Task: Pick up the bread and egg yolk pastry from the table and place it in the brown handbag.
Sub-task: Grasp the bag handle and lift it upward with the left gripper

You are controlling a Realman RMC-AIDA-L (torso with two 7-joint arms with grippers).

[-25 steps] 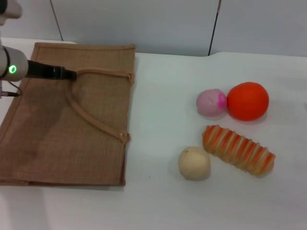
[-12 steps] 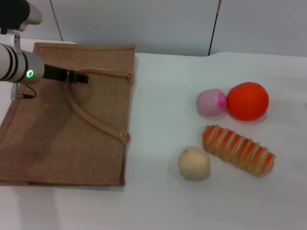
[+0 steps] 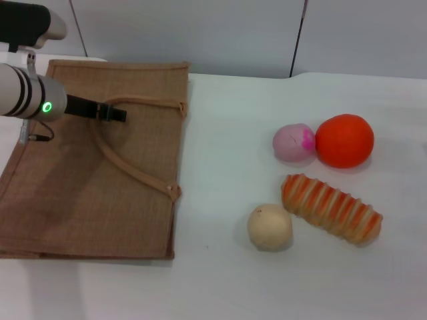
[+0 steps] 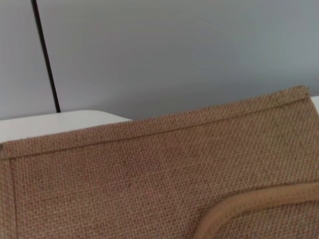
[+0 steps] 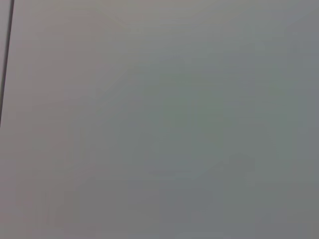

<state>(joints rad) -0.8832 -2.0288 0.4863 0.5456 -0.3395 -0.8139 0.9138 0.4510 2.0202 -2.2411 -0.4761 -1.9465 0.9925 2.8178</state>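
Nearest me on the white table [image 3: 227, 287] sits the egg yolk pastry [image 3: 269, 227], a pale cream ball, just beside the far left end of the bread [image 3: 331, 207], which lies on a diagonal to my right with striped ridges up. Farther back stand a pink ball [image 3: 293, 143] and an orange ball [image 3: 344, 141], touching each other and apart from the bread. Nothing lies between these foods and the bag.

The brown handbag [image 3: 93, 160] lies flat on my left side of the table, one tan handle [image 3: 130, 167] looped across its upper face; the left wrist view shows its weave [image 4: 149, 174] and a stretch of handle [image 4: 249, 206].

My left gripper [image 3: 113, 113] hangs over the far part of the bag at the handle's loop. Its dark fingers are open, holding nothing; contact with the handle I cannot confirm. My right gripper is out of sight, its camera facing a blank wall [image 5: 159, 119].
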